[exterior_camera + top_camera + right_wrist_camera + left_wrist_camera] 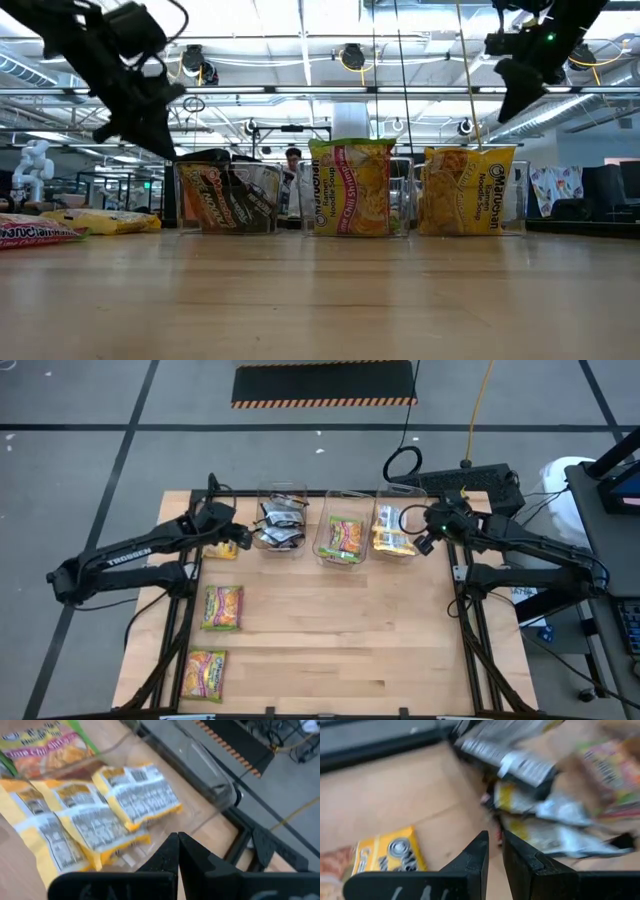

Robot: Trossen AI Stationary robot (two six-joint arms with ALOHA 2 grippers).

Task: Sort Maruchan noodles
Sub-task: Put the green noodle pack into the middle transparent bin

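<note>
Three clear bins stand in a row at the table's far side. The left bin [280,520] holds black packets [540,805], the middle bin [342,538] lime-green ones [352,187], the right bin [393,532] yellow ones [95,815]. A yellow packet [222,548] lies flat on the table beside the left bin, also visible in the left wrist view [387,852]. Two lime-green packets [222,607] [207,672] lie flat nearer the left edge. My left gripper [495,837] hovers between the yellow packet and the left bin, its fingers a narrow gap apart and empty. My right gripper [178,840] is raised by the right bin, shut and empty.
Bare wood covers the table's middle and near right part [380,640]. A black frame rail [240,845] runs along the table's right edge, just past the right bin. A black computer case lies beyond the far right corner. A person [293,160] shows in the room behind the bins.
</note>
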